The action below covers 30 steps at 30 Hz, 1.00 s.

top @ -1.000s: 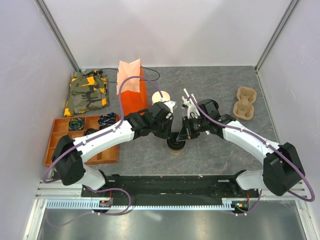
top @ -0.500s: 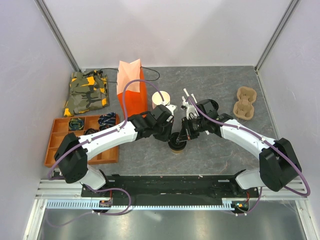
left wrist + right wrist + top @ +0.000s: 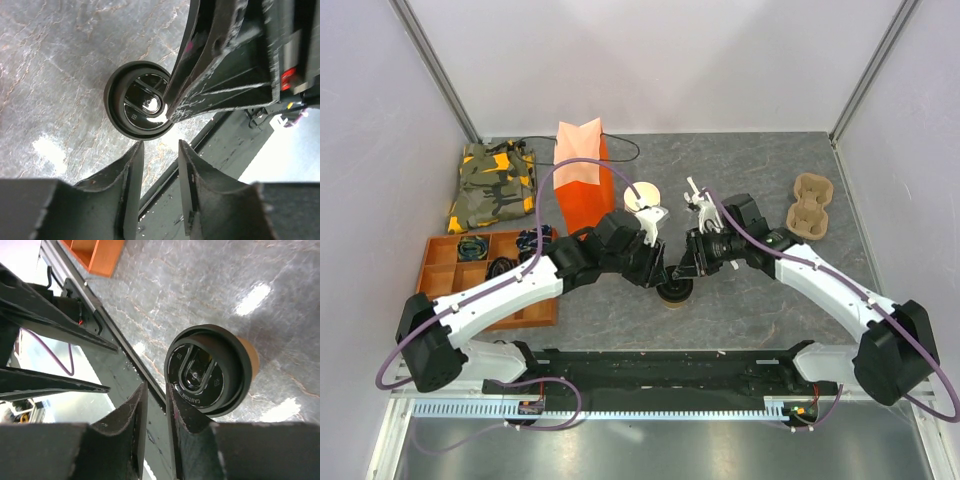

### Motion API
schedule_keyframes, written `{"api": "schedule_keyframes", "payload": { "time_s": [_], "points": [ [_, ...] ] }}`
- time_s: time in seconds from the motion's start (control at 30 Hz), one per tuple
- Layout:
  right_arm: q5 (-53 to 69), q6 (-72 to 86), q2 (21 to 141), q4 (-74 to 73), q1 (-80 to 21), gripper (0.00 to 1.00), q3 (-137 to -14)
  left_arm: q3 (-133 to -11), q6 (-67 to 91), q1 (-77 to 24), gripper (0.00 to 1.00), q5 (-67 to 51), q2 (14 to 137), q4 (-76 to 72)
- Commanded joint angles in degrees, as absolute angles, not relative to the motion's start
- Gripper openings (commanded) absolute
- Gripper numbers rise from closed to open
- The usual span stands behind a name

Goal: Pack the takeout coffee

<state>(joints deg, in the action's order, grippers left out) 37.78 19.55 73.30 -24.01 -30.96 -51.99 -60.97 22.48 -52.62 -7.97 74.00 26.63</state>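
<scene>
The takeout coffee (image 3: 672, 292), a small tan cup with a black lid, stands upright on the grey table near the front middle. Its lid shows in the left wrist view (image 3: 142, 100) and in the right wrist view (image 3: 207, 370). My left gripper (image 3: 658, 272) hovers just left of it and above it, jaws a little apart and empty (image 3: 160, 150). My right gripper (image 3: 684, 270) comes in from the right, jaws almost together and empty (image 3: 156, 390). One right finger (image 3: 187, 412) overlaps the lid's rim. The orange bag (image 3: 582, 180) stands open at the back left.
A stack of lidless cups (image 3: 640, 197) stands beside the bag. A cardboard cup carrier (image 3: 808, 207) lies at the back right. A camouflage cloth (image 3: 493, 185) and an orange tray (image 3: 440, 290) of small items are at the left. A black rail (image 3: 115, 355) runs along the table's front edge.
My left arm has swung a little left and back from the cup. My right wrist has risen slightly. The cup stays in place.
</scene>
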Motion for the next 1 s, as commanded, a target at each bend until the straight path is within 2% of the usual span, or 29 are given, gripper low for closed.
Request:
{"api": "schedule_keyframes", "payload": {
  "time_s": [0.0,0.1,0.43,0.6,0.97],
  "points": [
    [34.46,18.28,72.51,-25.40,-29.71,0.28,-53.26,-60.55,16.71,-52.47,0.43,-11.07,74.35,23.03],
    [32.70,16.62,74.61,-25.49,-28.83,0.23,-54.48,-61.43,15.91,-51.86,0.42,-13.01,75.23,23.20],
    [29.10,13.89,77.87,-26.19,-28.21,0.21,-55.81,-62.40,15.47,-51.68,0.23,-15.12,81.12,23.91],
    [29.62,13.71,78.40,-27.86,-27.86,0.18,-55.11,-63.01,15.47,-50.89,0.21,-16.00,83.32,24.08],
    [34.80,15.29,74.36,-29.88,-27.86,0.19,-51.68,-64.86,14.50,-48.52,0.21,-16.17,86.92,23.82]
  ]
}}
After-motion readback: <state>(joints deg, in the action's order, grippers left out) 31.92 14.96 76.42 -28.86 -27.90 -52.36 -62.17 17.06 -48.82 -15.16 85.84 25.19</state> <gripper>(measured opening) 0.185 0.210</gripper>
